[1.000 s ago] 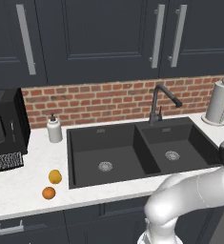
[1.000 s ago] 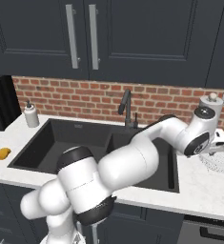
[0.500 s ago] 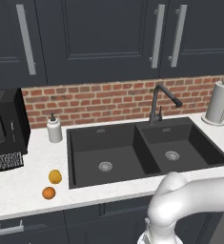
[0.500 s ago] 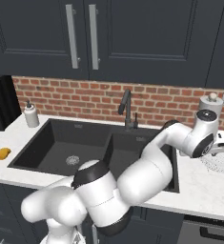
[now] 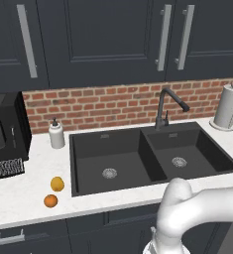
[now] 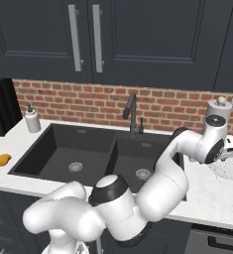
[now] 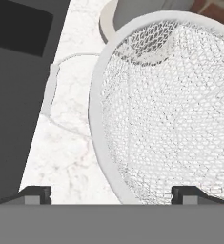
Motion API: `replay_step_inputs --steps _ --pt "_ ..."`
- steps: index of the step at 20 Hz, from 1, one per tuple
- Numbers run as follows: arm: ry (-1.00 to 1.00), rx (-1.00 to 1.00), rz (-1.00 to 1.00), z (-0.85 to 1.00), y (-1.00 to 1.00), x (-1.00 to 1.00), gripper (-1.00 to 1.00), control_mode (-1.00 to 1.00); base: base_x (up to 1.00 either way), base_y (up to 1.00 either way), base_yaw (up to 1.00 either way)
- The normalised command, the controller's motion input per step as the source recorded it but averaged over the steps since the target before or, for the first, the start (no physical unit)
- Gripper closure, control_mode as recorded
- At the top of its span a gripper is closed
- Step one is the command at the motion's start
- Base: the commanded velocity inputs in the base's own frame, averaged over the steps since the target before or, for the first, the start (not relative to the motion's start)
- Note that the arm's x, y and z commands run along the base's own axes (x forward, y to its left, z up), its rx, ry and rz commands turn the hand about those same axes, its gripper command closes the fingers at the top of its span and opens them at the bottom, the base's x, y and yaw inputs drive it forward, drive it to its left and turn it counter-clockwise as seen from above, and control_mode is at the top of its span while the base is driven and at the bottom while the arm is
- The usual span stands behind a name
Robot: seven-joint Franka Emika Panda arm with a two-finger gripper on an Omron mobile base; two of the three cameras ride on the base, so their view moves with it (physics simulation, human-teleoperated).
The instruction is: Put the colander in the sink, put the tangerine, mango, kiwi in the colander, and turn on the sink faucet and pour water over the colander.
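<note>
Step one is in hand: gripper (image 7: 111,194) hovers wide open over the colander's (image 7: 170,109) near rim, on the counter (image 7: 68,143) right of the sink (image 6: 103,154); next, I judge, descend astride that rim, then close.

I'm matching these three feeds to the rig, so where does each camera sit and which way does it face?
Left base view: behind the arm's left, looking forward and down at the sink; white arm at lower right.
Right base view: behind its right, same sink; arm reaches right toward the colander.
Hand view: on the hand, looking along the open gripper at the colander rim.
The base views share sink and sink faucet.
</note>
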Motion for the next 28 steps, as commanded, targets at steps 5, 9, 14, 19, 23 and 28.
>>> replay_step_inputs --steps 5,9,14,19,23,28 --pt "0.0 -0.03 0.0 -0.21 -0.06 0.17 -1.0 -1.0 0.0 0.0 0.0" --pt "0.0 -0.04 0.0 -0.19 -0.09 0.15 -1.0 -1.0 0.0 0.0 0.0" --pt "0.0 -0.03 0.0 -0.15 -0.14 0.17 -1.0 -1.0 0.0 0.0 0.0" --pt "0.02 -0.01 0.0 -0.18 -0.05 0.0 1.0 -1.0 0.0 0.0 0.0" --pt "0.04 0.0 0.01 -0.12 0.0 -0.01 1.0 -1.0 0.0 0.0 0.0" --pt "0.0 0.0 0.07 0.0 0.06 -0.2 1.0 -1.0 0.0 0.0 0.0"
